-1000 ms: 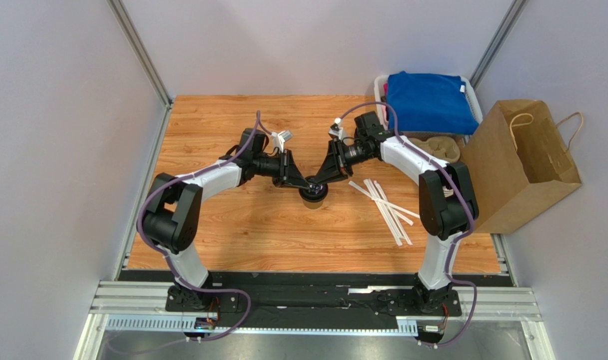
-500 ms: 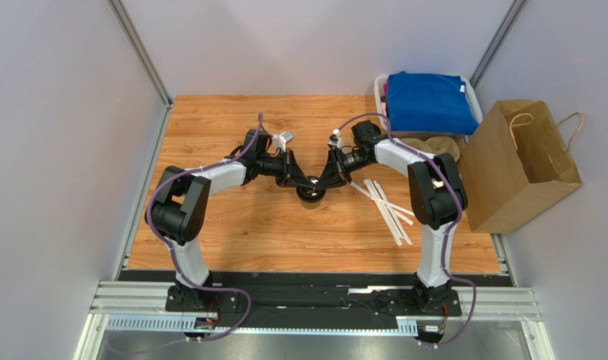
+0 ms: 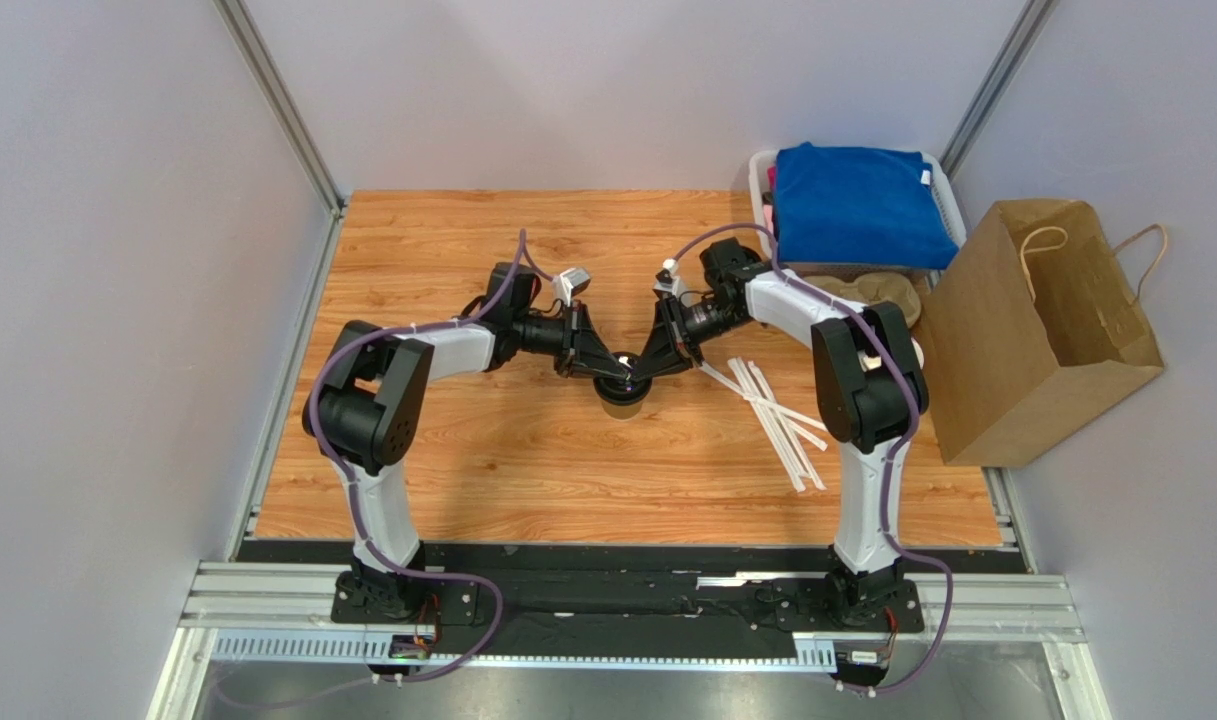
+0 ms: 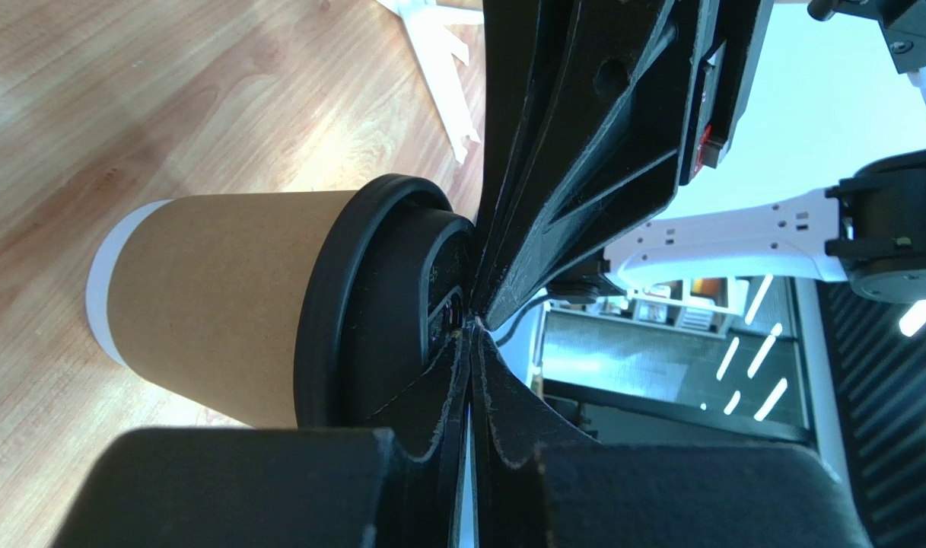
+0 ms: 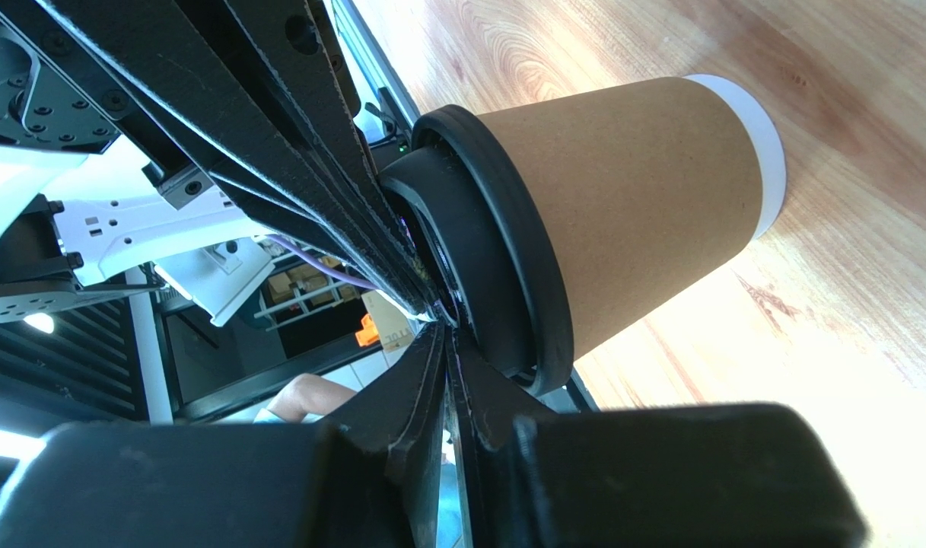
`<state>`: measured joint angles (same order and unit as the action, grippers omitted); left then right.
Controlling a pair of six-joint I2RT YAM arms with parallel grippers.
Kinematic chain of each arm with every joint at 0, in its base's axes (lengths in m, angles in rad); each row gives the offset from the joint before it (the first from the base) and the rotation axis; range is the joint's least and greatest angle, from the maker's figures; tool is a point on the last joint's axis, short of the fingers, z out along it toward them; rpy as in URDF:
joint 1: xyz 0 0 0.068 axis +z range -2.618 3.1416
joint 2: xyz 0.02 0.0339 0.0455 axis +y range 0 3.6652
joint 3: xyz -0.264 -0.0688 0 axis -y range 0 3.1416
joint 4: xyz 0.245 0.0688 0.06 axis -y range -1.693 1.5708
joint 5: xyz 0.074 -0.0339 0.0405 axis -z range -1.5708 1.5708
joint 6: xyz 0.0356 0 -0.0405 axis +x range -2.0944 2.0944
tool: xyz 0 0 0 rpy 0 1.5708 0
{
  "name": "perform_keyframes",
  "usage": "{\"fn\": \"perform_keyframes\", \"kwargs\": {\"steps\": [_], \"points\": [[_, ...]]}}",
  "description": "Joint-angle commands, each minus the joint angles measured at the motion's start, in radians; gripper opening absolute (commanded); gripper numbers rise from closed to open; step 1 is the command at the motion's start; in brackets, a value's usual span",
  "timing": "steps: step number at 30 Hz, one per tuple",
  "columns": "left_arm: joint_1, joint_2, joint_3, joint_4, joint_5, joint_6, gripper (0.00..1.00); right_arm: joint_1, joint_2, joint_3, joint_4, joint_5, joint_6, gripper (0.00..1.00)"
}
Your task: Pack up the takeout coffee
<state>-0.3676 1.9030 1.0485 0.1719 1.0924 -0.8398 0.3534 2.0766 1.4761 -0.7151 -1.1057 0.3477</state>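
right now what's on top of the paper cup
A black lid caps the paper cup. The left gripper and right gripper, both shut, meet with their tips at the lid's top. What the cup holds is hidden by the lid.

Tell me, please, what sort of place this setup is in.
Probably a robotics lab cell staged for takeout packing: plain grey partition walls surround a wood-look table, with the takeout coffee, straws and a paper bag as props.
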Motion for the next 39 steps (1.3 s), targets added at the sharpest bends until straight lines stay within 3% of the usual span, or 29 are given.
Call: {"fn": "perform_keyframes", "kwargs": {"steps": [1,5,12,20,24,30,34,39], "points": [[0.01,0.116,-0.061,-0.078,-0.19,0.079,0.08,0.015,0.129,-0.022,-0.033,0.409,-0.105,0.14],[0.009,0.082,-0.058,-0.034,-0.158,0.068,0.09,0.018,0.131,0.015,-0.053,0.356,-0.134,0.13],[-0.042,-0.076,0.002,-0.012,-0.075,0.084,0.15,0.039,-0.007,0.081,-0.058,0.109,-0.211,0.24],[-0.042,-0.226,-0.036,0.038,-0.081,0.025,0.17,0.036,-0.033,0.246,-0.179,0.069,-0.334,0.34],[0.004,-0.291,-0.056,0.005,-0.121,0.03,0.17,0.021,-0.087,0.231,-0.187,0.043,-0.334,0.35],[0.125,-0.311,-0.11,-0.063,-0.2,0.051,0.17,0.007,-0.156,0.1,-0.213,0.222,-0.32,0.28],[0.142,-0.306,-0.113,-0.092,-0.223,0.085,0.17,0.007,-0.173,0.02,-0.199,0.323,-0.3,0.27],[0.142,-0.295,-0.12,-0.118,-0.236,0.113,0.17,0.007,-0.135,0.044,-0.175,0.375,-0.291,0.26]]}}
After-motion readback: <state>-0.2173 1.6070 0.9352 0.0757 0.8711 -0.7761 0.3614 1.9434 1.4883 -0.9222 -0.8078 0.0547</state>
